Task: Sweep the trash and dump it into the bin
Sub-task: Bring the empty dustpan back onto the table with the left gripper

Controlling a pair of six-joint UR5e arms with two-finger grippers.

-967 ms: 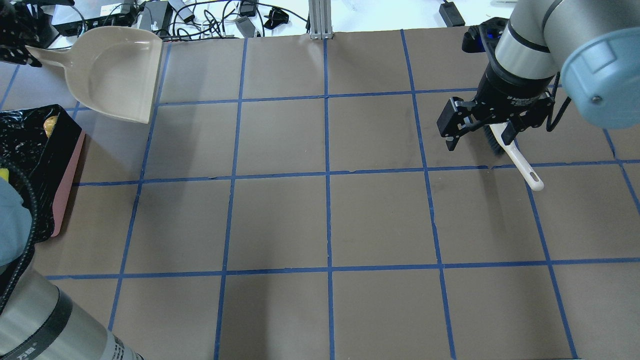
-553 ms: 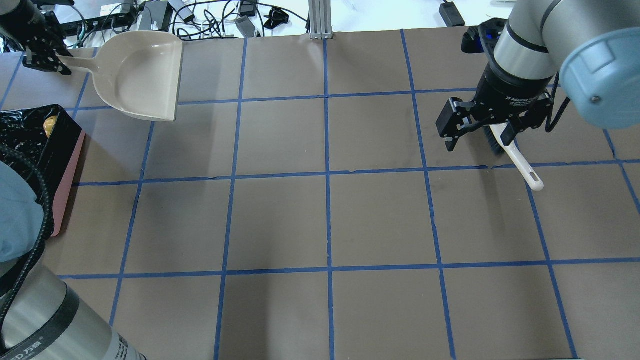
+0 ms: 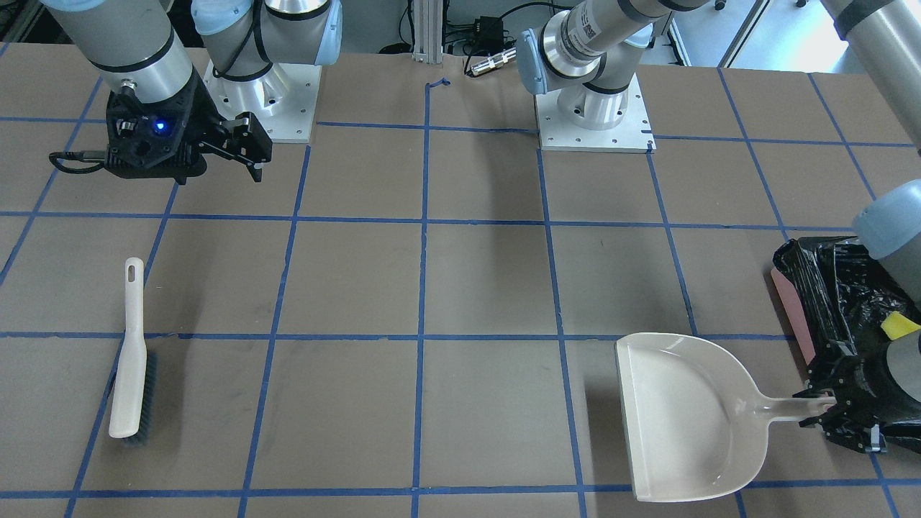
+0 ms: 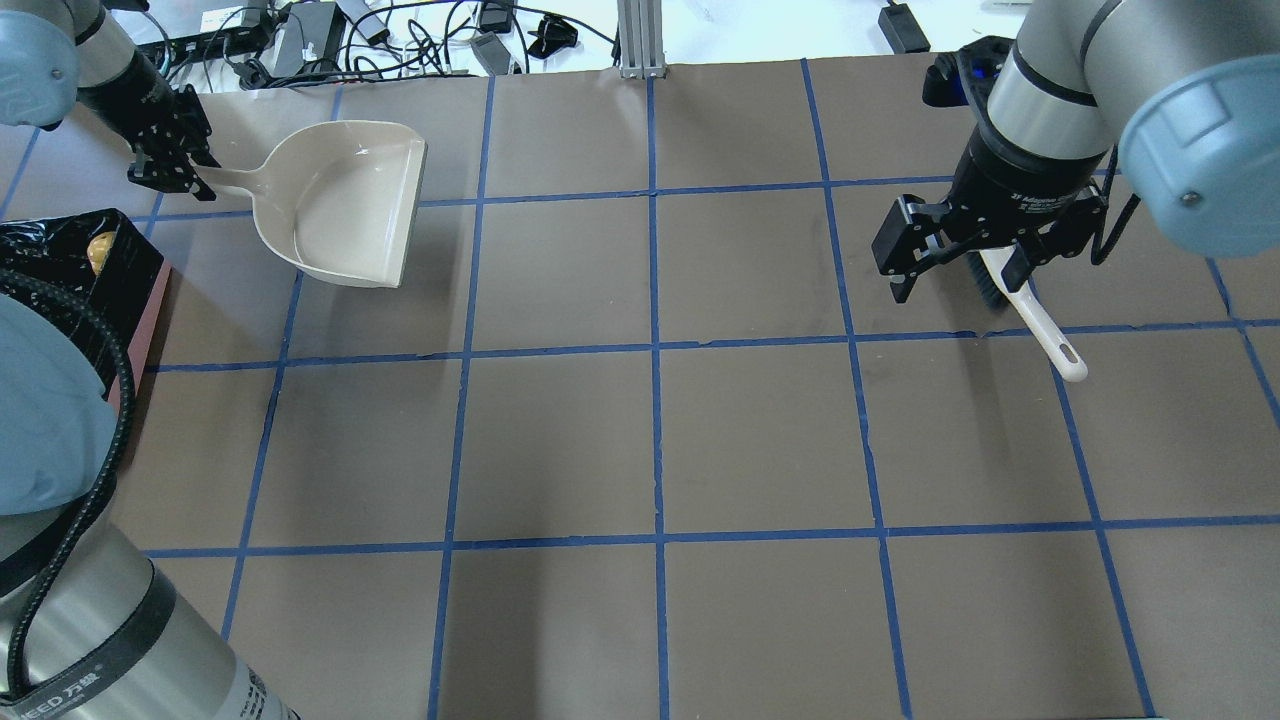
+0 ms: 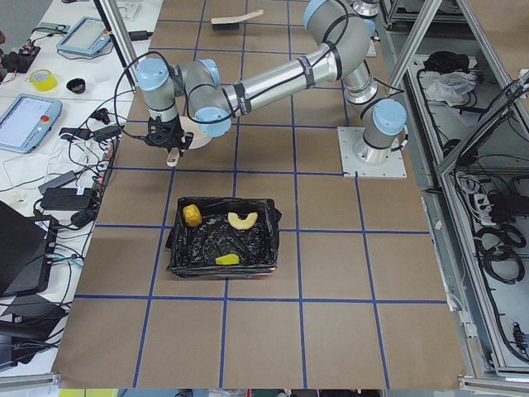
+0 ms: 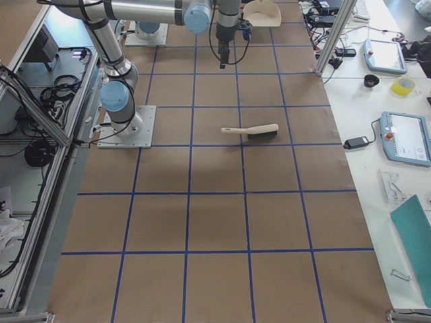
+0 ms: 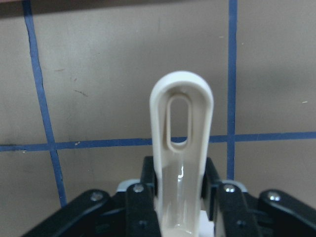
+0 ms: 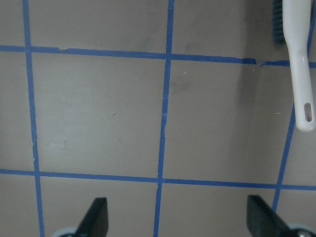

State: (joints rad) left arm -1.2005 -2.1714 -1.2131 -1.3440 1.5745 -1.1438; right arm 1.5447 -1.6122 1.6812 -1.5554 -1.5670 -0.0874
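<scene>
Bright, even light, soft shadows, faint glare on dustpan (image 4: 340,205).

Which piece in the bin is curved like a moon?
The tan croissant piece. The amber lump is oval, and the yellow wedge is angular.

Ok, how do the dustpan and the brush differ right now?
The dustpan is clamped by its handle in the left gripper; the brush lies loose on the table, the open right gripper off it. The dustpan is a broad scoop; the brush is narrow, with dark bristles. The dustpan is beside the bin; the brush is at the table's other end. Both are pale beige plastic with slotted handles.
</scene>
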